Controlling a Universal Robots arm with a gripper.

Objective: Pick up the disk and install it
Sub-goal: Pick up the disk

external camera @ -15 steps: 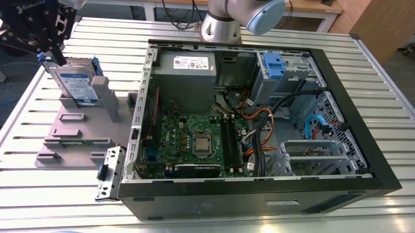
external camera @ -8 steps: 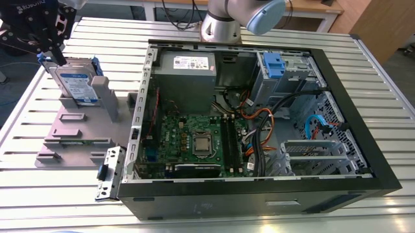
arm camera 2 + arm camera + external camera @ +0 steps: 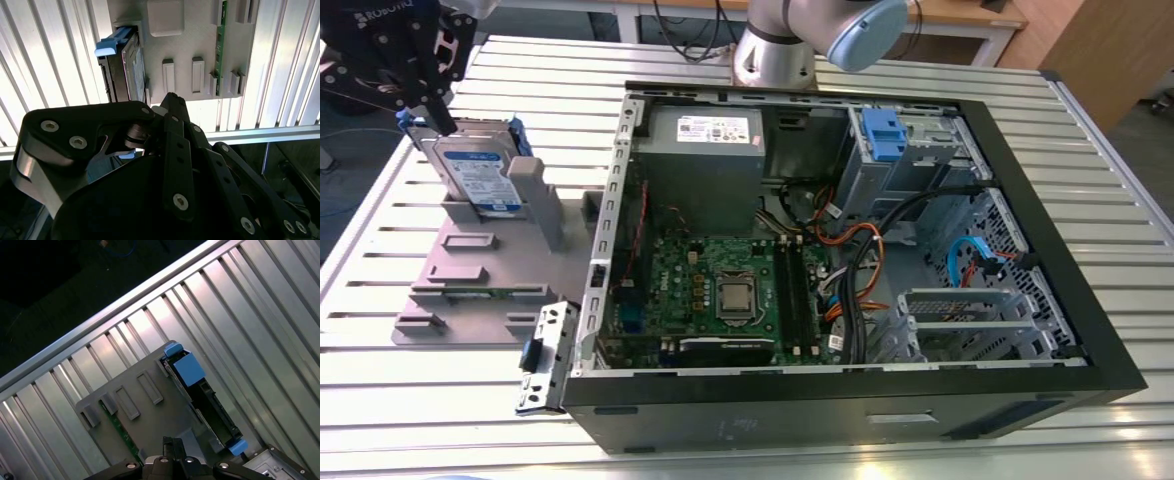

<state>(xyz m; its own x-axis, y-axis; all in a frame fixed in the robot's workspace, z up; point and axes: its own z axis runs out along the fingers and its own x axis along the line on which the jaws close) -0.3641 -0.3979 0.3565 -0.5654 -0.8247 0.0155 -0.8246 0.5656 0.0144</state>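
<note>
I have the disk (image 3: 478, 175) standing on edge in an upright slot of the grey plastic holder (image 3: 494, 265). It sits on the slatted aluminium table (image 3: 440, 420), at the exterior view's left of the computer case (image 3: 1034, 200). The disk is a flat silver-grey slab with a white-and-blue label, and blue plastic rails cap its ends (both wrist views show it edge-on). A thin green circuit strip (image 3: 470, 293) lies in another slot of the same holder.

The gripper (image 3: 438, 110), all black jointed links, hangs right over the disk's top edge. The pincer is together, but I cannot tell whether it touches the rail.

The case lies open, a black-rimmed metal box. Inside are 1 green motherboard (image 3: 720, 290), a grey boxy power supply (image 3: 704, 150), loose orange and black cables (image 3: 854, 250), and a blue clip (image 3: 883, 135) in the drive cage.
</note>
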